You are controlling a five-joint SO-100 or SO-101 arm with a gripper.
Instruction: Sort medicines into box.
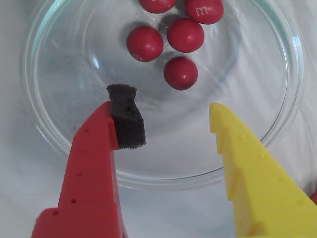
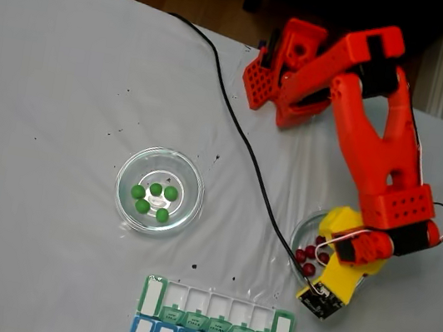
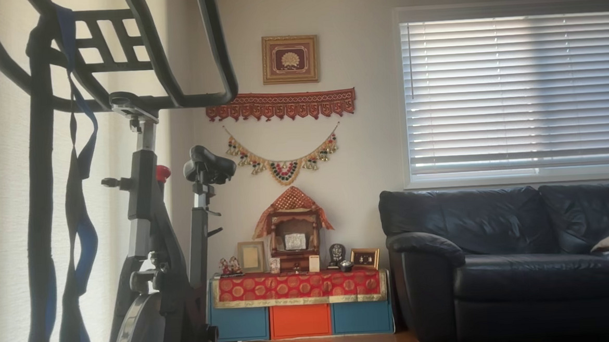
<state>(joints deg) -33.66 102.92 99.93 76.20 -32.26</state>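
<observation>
Your gripper (image 1: pixel 168 121) hangs over the right-hand glass dish (image 1: pixel 290 106) with its jaws spread wide and nothing between them: in the wrist view the red finger, tipped with a dark foam pad (image 1: pixel 127 121), sits to the left and the yellow finger to the right, with bare glass in the gap. The dark red balls (image 1: pixel 181 73) lie ahead of the tips, toward the top of that view, clustered in the far half of the dish. The nearest one sits just beyond the gap and roughly on its centreline, a shade nearer the yellow finger; being round, it has no long axis to line up with. So the move ahead looks like a short push forward and down until that ball sits between the tips, then a close. Its neighbours lie close behind, so a long reach would likely nudge them. In the fixed view the green balls (image 2: pixel 154 199) wait in the other dish (image 2: pixel 194 180), well apart to the left, and the green-lidded box (image 2: pixel 217 309) lies on the worktop (image 2: pixel 65 91) below both dishes, its compartments showing no balls yet.
</observation>
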